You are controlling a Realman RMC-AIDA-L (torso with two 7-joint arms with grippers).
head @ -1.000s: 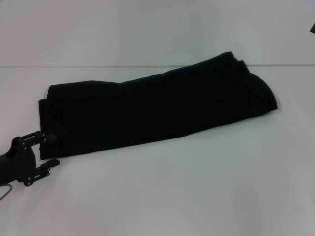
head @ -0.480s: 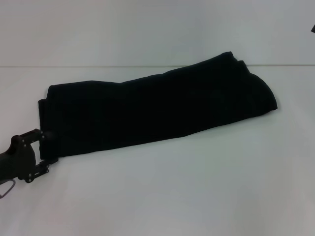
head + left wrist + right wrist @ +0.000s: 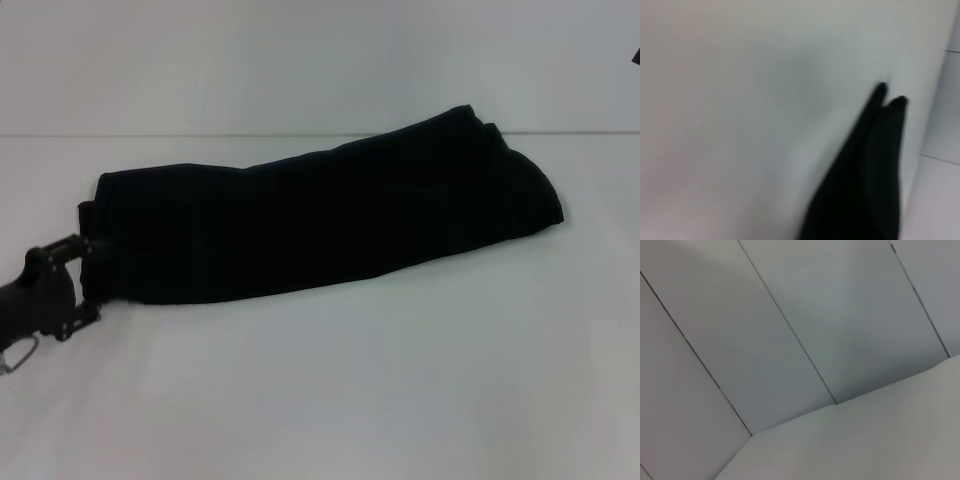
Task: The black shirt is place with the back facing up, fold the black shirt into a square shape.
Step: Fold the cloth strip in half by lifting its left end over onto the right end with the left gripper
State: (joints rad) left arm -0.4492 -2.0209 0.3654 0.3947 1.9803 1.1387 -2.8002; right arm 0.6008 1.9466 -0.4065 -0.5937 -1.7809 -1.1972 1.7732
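At the table's left edge, toward the near side, the left gripper [image 3: 88, 280] reaches in low, its dark wrist body angled toward the black shirt [image 3: 320, 225]; its two fingers stand apart, one above the other in the head view, the upper fingertip against the shirt's left end and the lower one just below the shirt's near-left corner; whether cloth lies between them I cannot tell, so the tool reads as released and spread rather than clamped.

The black shirt lies folded into a long band running from the left side of the table [image 3: 400, 380] toward the far right, its right end rounded and close to the table's far edge; plain black fabric faces up; in the left wrist view the black shirt [image 3: 865, 175] shows as a dark layered wedge with two stacked edges at its tip, lying on the pale surface.

Along the near edge the table is bare white surface across its full width, and a wide open stretch lies between the shirt's near long edge and the table's front; right of the shirt's rounded end more bare surface runs to the right edge.

The right gripper is out of sight; its wrist view shows only pale wall panels [image 3: 790, 340] and a strip of table.
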